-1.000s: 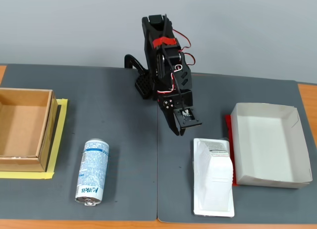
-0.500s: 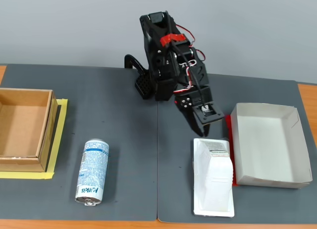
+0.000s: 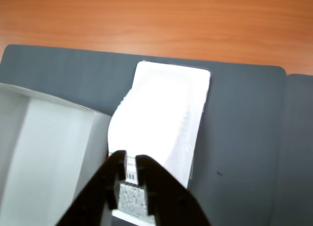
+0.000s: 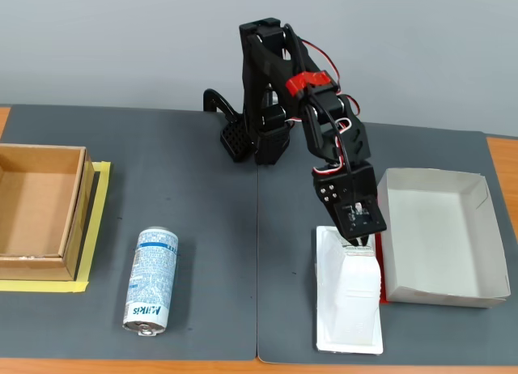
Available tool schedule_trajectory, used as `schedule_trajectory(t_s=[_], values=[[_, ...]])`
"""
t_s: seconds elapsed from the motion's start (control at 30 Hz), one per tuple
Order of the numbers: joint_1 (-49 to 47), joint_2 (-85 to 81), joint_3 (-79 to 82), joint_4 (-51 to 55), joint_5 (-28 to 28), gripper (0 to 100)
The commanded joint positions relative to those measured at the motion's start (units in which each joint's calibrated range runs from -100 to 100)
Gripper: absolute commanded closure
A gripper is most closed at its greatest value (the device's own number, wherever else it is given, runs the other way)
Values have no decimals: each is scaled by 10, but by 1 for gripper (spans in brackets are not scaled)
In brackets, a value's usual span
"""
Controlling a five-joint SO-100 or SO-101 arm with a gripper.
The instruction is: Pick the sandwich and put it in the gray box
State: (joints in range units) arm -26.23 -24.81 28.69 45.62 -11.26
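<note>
White thin plastic forms the sandwich, a wedge-shaped package with a flat rectangular rim, lying flat on the dark gray mat near the front edge of the surface in the fixed view. A small printed label sits at its far end, the end nearest the arm. Its right rim lies just beside the gray box, a shallow pale tray with low walls and a red strip along the side facing the package.

Judging by its look, the package is probably light, with a smooth, somewhat slippery shell that would flex or dent under a hard squeeze. The raised wedge looks like the best place to grip, across its narrow width near the labelled end; the flat rim looks too thin and low to pinch.

The claw hangs directly over that labelled end, its two black fingers set narrowly apart with the label showing between them in the wrist view. Nothing is held.

Well apart to the left in the fixed view lie a blue-white can on its side and a deeper brown cardboard box.
</note>
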Motion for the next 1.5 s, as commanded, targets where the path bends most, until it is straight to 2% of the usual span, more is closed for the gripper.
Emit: schedule_trajectory(t_s=[0.0, 0.37, 0.83, 0.9, 1.07, 1.13, 1.47], values=[[-4, 29, -58, -5, -11, 98], [-42, 83, -119, 74, -14, 98], [-36, 76, -120, 79, -13, 98], [-36, 76, -117, 79, -13, 96], [-36, 74, -114, 80, -11, 80], [-36, 74, -114, 80, -10, 77], [-43, 83, -113, 80, -8, 76]])
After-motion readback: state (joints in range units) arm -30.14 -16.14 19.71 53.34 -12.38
